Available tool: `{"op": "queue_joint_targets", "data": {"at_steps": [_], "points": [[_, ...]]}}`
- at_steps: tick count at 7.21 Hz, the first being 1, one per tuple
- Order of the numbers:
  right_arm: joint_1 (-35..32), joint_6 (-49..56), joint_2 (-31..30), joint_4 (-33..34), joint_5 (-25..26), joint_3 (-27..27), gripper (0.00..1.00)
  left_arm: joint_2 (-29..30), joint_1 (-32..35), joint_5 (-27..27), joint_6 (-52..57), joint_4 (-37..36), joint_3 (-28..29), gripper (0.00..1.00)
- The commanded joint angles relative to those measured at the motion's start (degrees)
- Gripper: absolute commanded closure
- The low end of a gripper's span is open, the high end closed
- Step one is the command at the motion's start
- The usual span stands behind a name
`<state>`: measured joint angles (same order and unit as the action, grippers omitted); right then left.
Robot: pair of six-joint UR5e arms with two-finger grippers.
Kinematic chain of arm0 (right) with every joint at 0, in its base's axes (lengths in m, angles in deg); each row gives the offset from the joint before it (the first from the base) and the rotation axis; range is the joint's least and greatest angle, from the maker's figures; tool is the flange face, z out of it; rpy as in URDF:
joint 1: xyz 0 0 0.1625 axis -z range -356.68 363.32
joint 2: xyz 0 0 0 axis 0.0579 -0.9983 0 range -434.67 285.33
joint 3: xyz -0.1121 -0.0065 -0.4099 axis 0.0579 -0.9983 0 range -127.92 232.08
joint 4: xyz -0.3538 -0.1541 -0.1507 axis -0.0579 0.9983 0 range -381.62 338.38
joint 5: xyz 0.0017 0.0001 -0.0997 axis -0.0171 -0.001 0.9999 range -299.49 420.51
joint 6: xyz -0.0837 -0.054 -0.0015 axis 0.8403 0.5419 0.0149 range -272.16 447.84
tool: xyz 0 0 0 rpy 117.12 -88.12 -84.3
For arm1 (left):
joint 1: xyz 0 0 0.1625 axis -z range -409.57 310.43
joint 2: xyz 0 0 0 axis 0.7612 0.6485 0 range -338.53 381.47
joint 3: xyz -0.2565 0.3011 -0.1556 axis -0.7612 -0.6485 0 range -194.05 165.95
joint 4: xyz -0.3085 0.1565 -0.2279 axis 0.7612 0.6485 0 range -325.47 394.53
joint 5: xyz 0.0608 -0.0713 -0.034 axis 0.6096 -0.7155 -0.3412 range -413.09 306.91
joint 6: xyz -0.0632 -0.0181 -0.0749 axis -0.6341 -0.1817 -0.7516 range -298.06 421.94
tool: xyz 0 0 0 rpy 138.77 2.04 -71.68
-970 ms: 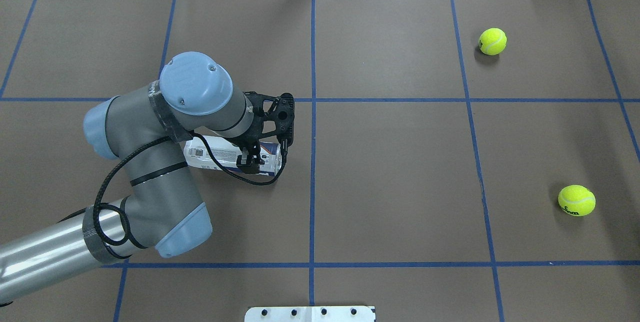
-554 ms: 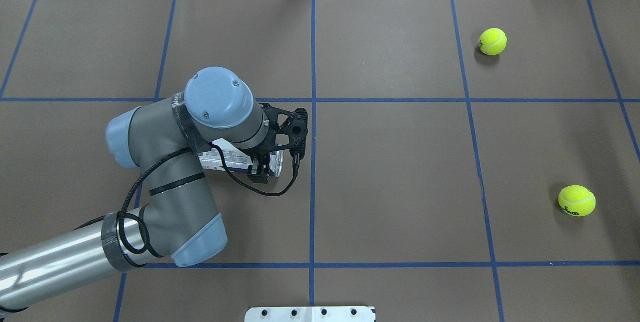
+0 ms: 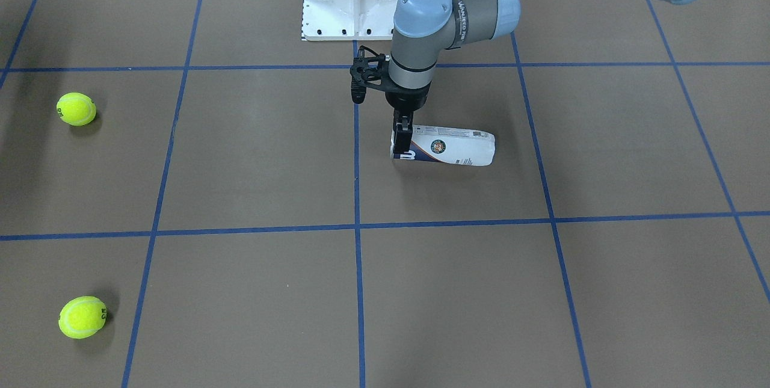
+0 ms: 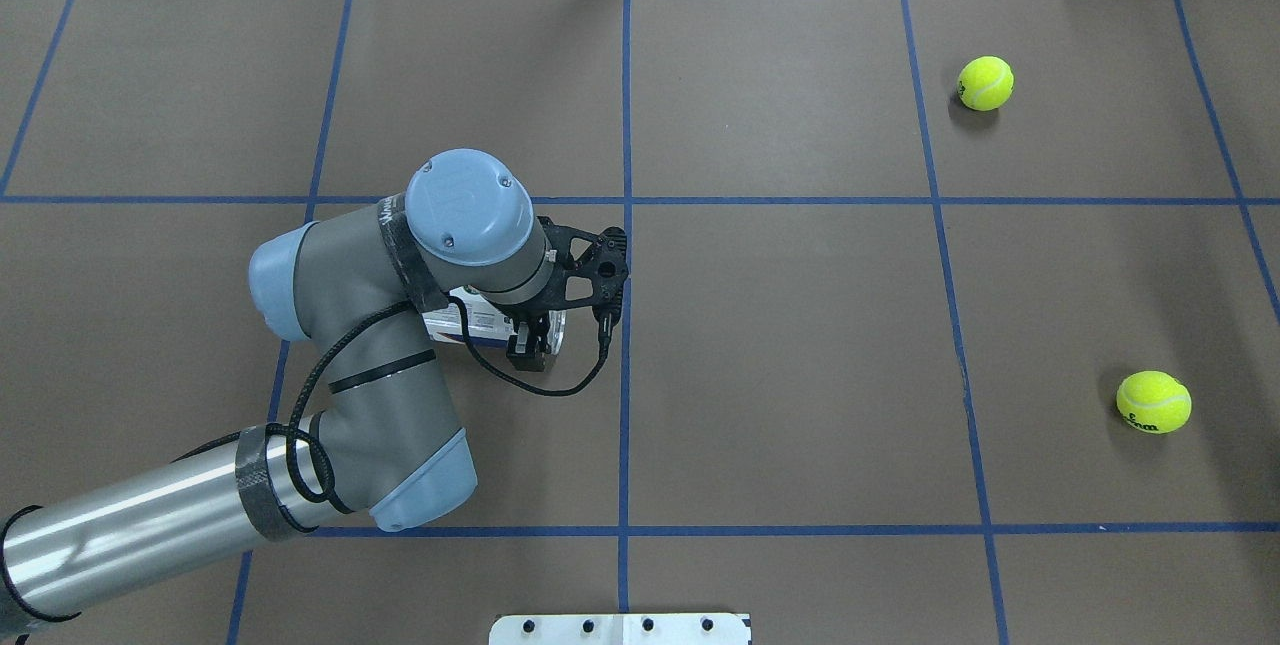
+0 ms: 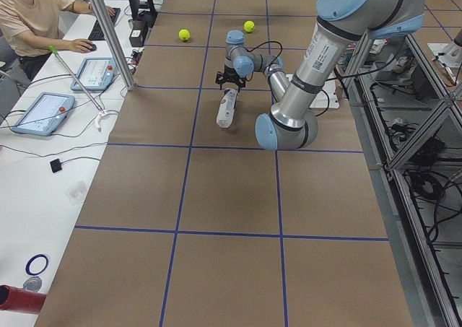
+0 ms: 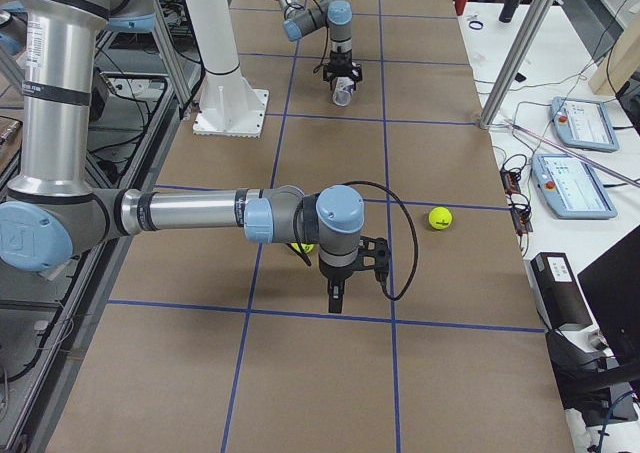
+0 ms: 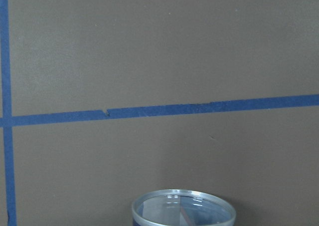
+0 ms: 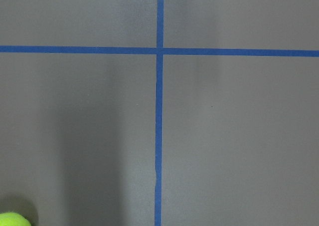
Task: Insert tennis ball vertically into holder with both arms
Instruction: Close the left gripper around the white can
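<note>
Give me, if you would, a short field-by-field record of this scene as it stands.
holder: holder lies on its side on the table
left gripper: left gripper has its fingers straddling the holder's open end; grip not confirmable
right gripper: right gripper points down above the table beside the near ball; open or shut cannot be told
far ball: far ball rests on the table, apart from both grippers
progress: no ball inserted; holder not yet upright

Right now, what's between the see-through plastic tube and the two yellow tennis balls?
Only brown table paper crossed by blue tape lines; the overhead view shows nothing else between the clear plastic tube and the yellow tennis balls.
</note>
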<state>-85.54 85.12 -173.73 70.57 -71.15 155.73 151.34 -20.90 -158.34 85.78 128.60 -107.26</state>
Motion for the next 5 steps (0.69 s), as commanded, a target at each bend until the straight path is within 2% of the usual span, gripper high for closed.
{"op": "queue_joint_targets", "data": {"at_steps": [1, 3, 5], "points": [[0.00, 0.00, 0.00, -0.08, 0.00, 0.05, 0.00, 0.03, -0.98, 0.04, -0.11, 2.67, 3.02, 0.01], [0.00, 0.00, 0.00, 0.01, 0.00, -0.03, 0.00, 1.43, -1.08, 0.48, -0.02, 5.68, 6.88, 0.01], [0.00, 0.00, 0.00, 0.01, 0.00, -0.03, 0.00, 1.44, -1.08, 0.48, 0.06, 5.69, 6.99, 0.01]]}}
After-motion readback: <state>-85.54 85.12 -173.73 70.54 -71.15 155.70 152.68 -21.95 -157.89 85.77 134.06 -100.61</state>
